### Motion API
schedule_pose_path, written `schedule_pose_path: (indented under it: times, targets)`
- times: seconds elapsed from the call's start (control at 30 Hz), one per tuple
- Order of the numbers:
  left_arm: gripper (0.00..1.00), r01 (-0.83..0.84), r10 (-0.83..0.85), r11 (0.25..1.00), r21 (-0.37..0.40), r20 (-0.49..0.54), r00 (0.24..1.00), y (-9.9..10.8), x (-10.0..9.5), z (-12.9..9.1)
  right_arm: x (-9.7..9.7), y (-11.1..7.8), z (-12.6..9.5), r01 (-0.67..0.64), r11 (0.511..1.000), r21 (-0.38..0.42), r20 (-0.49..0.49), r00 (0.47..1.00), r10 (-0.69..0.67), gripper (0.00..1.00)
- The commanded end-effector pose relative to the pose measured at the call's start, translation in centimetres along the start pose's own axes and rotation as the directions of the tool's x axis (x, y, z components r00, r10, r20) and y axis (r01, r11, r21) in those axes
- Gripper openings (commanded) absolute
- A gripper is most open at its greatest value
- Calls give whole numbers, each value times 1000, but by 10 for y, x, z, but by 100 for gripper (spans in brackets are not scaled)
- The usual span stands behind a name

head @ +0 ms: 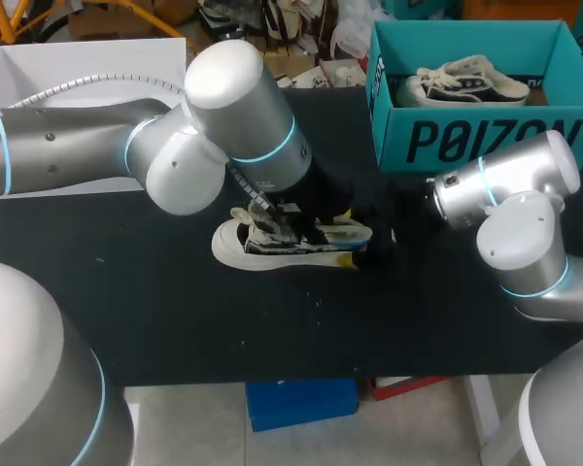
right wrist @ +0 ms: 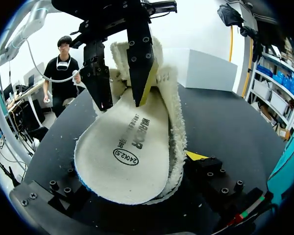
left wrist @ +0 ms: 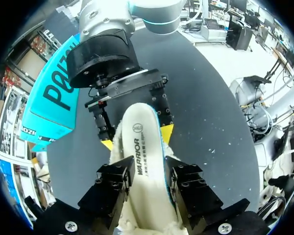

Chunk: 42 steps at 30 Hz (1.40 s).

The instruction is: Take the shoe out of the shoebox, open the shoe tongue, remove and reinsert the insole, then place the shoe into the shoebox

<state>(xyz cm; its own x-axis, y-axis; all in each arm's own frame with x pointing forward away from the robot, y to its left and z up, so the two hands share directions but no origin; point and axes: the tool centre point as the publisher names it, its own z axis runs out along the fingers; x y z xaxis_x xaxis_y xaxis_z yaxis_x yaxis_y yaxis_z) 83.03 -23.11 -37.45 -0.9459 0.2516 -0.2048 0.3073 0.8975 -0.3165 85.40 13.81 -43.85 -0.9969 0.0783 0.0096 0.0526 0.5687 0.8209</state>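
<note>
A white shoe with a fleecy lining lies on its sole mid-table, toe toward my left side. Its white printed insole rests in the opening, with the heel end showing. My left gripper points down over the shoe's mouth. Its fingers are apart, one on each side of the insole. My right gripper spans the heel, a yellow tip pressed against each side.
The teal shoebox stands at the back right with a second shoe inside. A white box stands at the back left. Black tabletop stretches in front of the shoe.
</note>
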Motion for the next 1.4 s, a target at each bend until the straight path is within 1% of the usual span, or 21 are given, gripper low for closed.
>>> schedule_pose_path:
  times: [0.03,0.2,0.43,0.67,1.03,1.2,1.4]
  targets:
    - [41,-5,5,1000,-6,6,1000,-7,-4,7,-2,-3,1,-2,1000,3,-2,1000,2,0]
    - [43,-20,20,1000,-19,14,1000,-13,-1,9,-2,-3,1,-2,1000,3,-2,1000,2,0]
    - [44,-33,33,999,-27,21,999,-11,7,7,-2,-3,1,-2,1000,3,-2,1000,2,0]
    - [44,-5,8,999,-53,53,999,-9,1,13,-2,-3,1,-2,1000,3,-2,1000,2,0]
    - [44,-2,6,999,-52,79,997,-14,-1,23,-2,-3,1,-2,1000,3,-2,1000,2,0]
    - [44,6,6,996,-93,128,992,-17,1,26,-2,-3,1,-2,1000,3,-2,1000,2,0]
    - [44,30,-15,995,-96,155,988,-12,-3,27,-2,-3,1,-2,1000,3,-2,1000,2,0]
